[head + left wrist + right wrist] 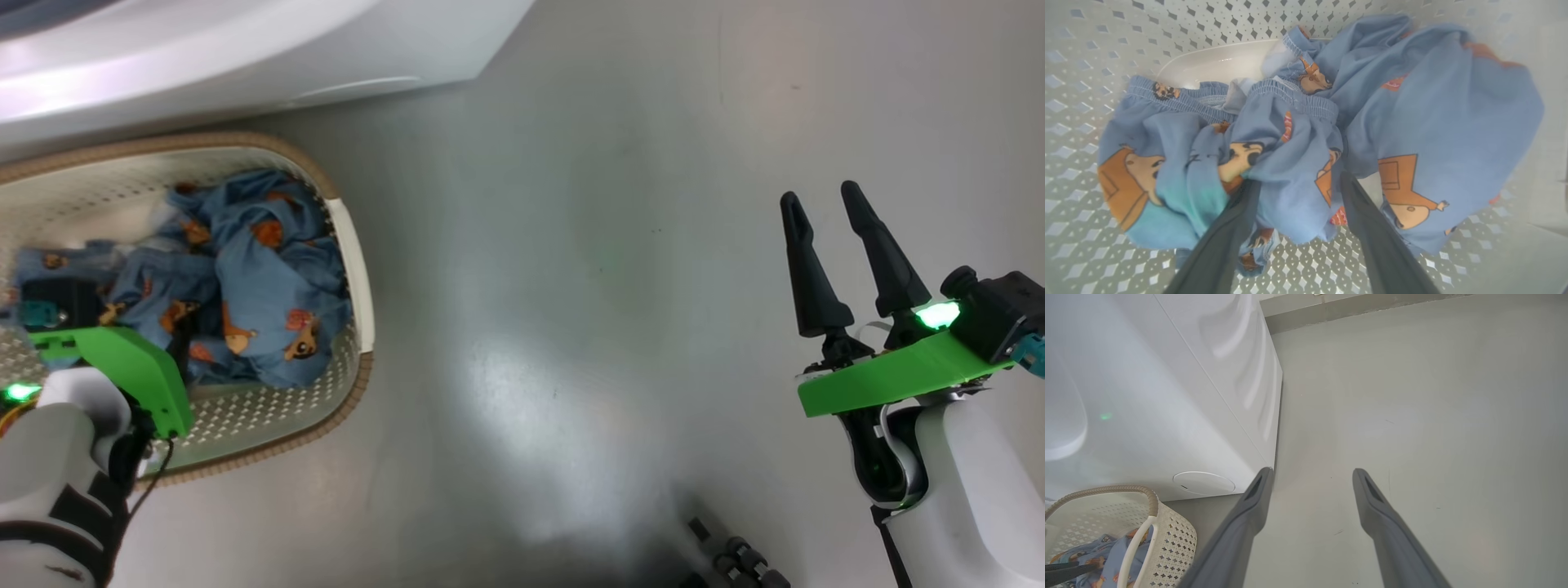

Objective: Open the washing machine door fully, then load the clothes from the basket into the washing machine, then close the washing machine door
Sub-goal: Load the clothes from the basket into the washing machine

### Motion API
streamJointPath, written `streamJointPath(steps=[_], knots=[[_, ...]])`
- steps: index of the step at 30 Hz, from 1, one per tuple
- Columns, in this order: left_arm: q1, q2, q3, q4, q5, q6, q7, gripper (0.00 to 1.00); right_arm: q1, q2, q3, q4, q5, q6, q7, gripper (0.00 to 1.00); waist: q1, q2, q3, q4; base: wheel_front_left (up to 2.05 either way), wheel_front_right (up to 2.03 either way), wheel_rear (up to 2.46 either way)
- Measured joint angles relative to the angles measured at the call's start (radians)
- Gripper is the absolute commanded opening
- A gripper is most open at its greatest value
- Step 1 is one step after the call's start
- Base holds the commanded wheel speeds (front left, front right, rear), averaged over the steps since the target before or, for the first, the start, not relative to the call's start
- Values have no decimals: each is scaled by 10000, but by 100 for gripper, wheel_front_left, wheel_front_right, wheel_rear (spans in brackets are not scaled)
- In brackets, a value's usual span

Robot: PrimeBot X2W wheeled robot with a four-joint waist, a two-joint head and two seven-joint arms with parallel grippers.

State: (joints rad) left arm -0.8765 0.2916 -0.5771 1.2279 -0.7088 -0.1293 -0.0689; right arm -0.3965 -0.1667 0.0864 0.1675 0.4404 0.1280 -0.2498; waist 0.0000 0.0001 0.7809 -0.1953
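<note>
Clothes (1298, 134), blue with orange-brown bears, lie crumpled in one heap spread across the basket (359, 278), which stands on the floor (571, 286) just in front of the washing machine (1167, 396). The left claw (1298, 179) stands wide, both fingers sunk into the near edge of the heap with a bunched fold between them and nothing yet pinched. If it closes here, it would likely take only that fold, so the rest of the heap could trail, catch on the basket rim or drop to the floor. Fingertips pushed too deep might also snag in the perforated bottom and drag the light basket along. The right claw (821, 196) hangs spread and empty over the floor, well to the basket's right.
</note>
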Motion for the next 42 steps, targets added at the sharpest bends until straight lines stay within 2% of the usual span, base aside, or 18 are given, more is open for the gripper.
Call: streamJointPath(steps=[6, 7, 8, 9, 10, 18, 30, 37, 42], knots=[[-161, 150, -215, 270, -146, 0, 198, 100, -205, 36, 140, -61, 0, 0, 0, 100, 0, 0, 231, -281, 0, 0, 0], [-161, 174, -242, 291, -180, 0, 242, 78, -204, 44, 178, -59, 0, 0, 0, 100, 0, 0, 238, -321, 0, 0, 0], [-161, 201, -245, 314, -213, 0, 251, 38, -204, 46, 203, -59, 0, 0, 0, 100, 0, 0, 238, -359, 0, 0, 0], [-161, 226, -240, 337, -272, 0, 253, 3, -204, 46, 207, -59, 0, 0, 0, 100, 0, 0, 232, -389, 0, 0, 0], [-161, 244, -244, 357, -362, 0, 267, 0, -204, 46, 207, -59, -2, 0, 0, 100, 0, 0, 219, -410, 0, 0, 0], [-124, 165, -194, 412, -874, 0, 15, 0, -185, 44, 86, -52, -12, 0, 0, 100, 0, 0, -116, -384, 0, 0, 0], [669, -35, 27, 470, -1373, 0, -1484, 0, 182, 35, -111, 161, -12, 0, -2, 100, 0, 0, -1344, 19, 0, 0, 0], [1331, -23, 105, -125, -1465, 0, -1778, 0, 755, -33, -192, 372, -12, 0, 0, 100, 0, 0, -2340, 291, 0, 0, 0], [1830, 169, 656, -1026, -1283, 2, -1791, 0, 1174, -123, -286, 468, -10, 0, 0, 100, 0, 0, -3086, 482, 0, 0, 0]])
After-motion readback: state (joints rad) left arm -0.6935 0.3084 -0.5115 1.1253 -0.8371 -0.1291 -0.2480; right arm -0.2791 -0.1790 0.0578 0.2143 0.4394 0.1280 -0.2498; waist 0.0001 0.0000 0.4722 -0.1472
